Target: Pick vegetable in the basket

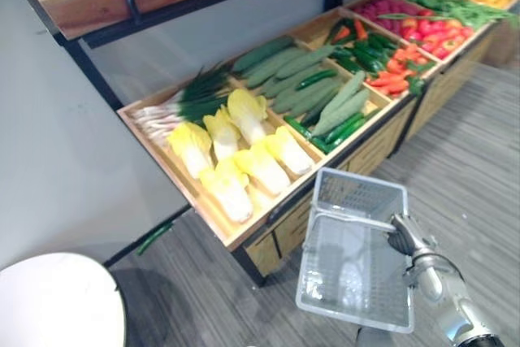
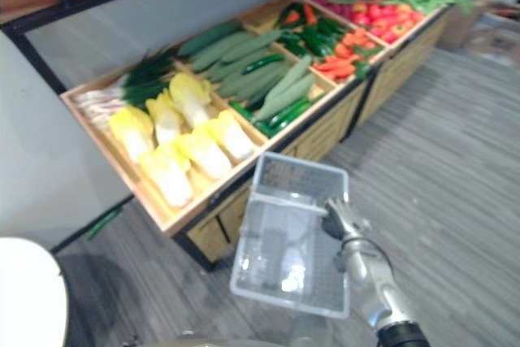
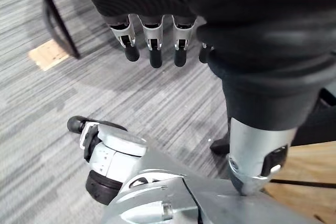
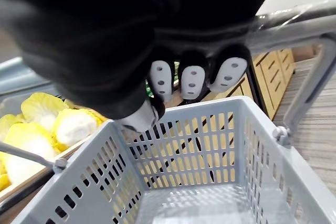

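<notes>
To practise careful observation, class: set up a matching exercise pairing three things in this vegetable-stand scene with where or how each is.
Things: 1 grey plastic mesh basket; 2 yellow-white leafy cabbages; 3 left hand.
States: A fingers straight, above grey floor; B held by the right hand; C lying in wooden tray.
Pairs: 1-B, 2-C, 3-A.

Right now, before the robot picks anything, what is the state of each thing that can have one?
basket: empty, carried off the floor.
handle: raised.
right hand: shut on the handle.
left hand: open, holding nothing.
cabbages: lying in the wooden bin, none picked.
</notes>
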`<state>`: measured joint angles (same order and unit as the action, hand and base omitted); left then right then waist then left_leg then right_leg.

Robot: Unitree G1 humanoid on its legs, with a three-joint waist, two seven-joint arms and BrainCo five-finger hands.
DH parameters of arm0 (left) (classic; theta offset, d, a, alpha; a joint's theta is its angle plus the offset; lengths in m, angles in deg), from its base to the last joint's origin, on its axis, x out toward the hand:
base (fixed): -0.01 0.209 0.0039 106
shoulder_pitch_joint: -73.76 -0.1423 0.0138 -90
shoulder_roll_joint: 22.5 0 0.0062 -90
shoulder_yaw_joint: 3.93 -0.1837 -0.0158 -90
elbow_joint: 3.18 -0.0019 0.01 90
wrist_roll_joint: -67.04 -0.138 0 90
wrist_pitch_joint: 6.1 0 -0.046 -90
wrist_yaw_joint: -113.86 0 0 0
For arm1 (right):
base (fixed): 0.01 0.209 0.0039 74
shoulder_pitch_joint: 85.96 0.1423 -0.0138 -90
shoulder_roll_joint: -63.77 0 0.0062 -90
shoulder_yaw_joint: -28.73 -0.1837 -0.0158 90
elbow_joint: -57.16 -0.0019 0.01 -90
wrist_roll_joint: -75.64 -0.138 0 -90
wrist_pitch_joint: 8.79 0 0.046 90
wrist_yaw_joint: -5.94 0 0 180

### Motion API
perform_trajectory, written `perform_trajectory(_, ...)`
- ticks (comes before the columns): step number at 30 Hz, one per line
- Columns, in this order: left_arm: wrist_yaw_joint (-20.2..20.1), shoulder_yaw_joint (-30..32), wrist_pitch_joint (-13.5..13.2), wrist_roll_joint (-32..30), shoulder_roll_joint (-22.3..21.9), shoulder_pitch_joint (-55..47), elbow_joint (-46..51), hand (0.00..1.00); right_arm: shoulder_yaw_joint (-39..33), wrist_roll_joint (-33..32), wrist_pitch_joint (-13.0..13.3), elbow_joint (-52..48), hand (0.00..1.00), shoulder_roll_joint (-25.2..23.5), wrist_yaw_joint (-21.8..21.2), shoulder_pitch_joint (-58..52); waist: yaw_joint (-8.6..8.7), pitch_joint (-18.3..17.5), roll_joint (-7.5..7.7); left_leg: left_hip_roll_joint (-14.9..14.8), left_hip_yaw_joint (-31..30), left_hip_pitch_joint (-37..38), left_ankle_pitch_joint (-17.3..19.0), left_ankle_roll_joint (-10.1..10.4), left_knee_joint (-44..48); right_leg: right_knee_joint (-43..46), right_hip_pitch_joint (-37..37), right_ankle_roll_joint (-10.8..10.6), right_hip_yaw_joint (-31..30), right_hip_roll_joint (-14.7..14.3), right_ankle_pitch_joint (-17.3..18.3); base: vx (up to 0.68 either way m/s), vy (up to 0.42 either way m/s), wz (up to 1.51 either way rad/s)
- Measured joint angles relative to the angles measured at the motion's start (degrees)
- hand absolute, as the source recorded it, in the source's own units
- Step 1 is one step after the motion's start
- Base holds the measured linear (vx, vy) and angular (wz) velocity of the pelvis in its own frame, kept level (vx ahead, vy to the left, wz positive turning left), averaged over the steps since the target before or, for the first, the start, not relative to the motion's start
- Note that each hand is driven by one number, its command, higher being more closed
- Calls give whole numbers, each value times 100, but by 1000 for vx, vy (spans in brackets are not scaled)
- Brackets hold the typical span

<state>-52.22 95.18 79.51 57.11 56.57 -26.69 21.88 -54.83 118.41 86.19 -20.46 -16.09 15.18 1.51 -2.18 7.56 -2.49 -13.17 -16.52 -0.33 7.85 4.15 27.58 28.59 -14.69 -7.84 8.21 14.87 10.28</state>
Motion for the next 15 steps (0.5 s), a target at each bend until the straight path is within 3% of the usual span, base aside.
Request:
perform_trajectory(1, 35, 45, 5, 96, 18, 0, -2, 0, -81, -1, -1, 3, 100, 4, -1, -14, 44, 19, 31, -248, 602, -284, -753, -119, 248, -119, 273, 161, 342, -26, 87, 305, -690, 102)
perform_trajectory(2, 46, 39, 11, 129, 41, 1, -5, 0, -110, 0, -3, 2, 100, -18, 0, -42, 46, 33, 54, -375, 951, -371, -829, -106, 354, -233, 460, 237, 513, -26, 122, 272, -626, 103)
perform_trajectory(3, 49, 27, 19, 160, 60, -8, -16, 0, -209, -4, -4, -3, 100, 8, 0, -164, 38, 41, 74, -571, 1759, -517, -674, -162, 638, -481, 892, 336, 885, -42, 143, 254, -571, 112)
perform_trajectory(4, 49, -24, 48, 174, 76, -42, -7, 0, -387, -24, -3, -15, 100, -12, 7, -345, 46, 35, 96, -635, 2467, -592, -489, -240, 904, -795, 1315, 400, 1293, -65, 161, 167, -355, 117)
perform_trajectory(5, 46, -45, 70, 174, 76, -68, 1, 0, -467, -31, -4, -19, 100, -20, 14, -426, 50, 24, 107, -599, 2744, -658, -404, -257, 1008, -940, 1473, 422, 1475, -84, 172, 122, -283, 108)
perform_trajectory(9, 8, -205, 157, 137, -10, -87, 5, 0, -871, -50, -7, -21, 100, -92, 57, -637, 46, 9, 109, 53, 3534, -813, -87, -47, 603, -1360, 1797, 534, 2121, -389, 143, 68, -188, 74)
perform_trajectory(12, -81, -105, 245, -40, 3, -114, 21, 0, -1323, -47, -7, -19, 100, -301, 278, -790, 79, -35, 96, 452, 3990, -115, -241, -27, -1357, -1618, 1797, 542, 2304, -553, -42, 29, -65, 39)
perform_trajectory(13, -89, -85, 246, -40, -3, -114, 35, 0, -1386, -46, -11, -18, 100, -334, 289, -797, 90, -50, 76, 505, 3999, -35, -304, -10, -1611, -1707, 1797, 539, 2326, -570, -100, -44, 40, 27)
perform_trajectory(15, -131, -84, 248, -126, -15, -108, 155, 0, -1573, -47, -60, -12, 100, -489, 332, -821, 173, -65, 52, 732, 4060, 159, -696, -95, -2476, -2042, 1796, 506, 2427, -606, -332, -50, 74, 28)
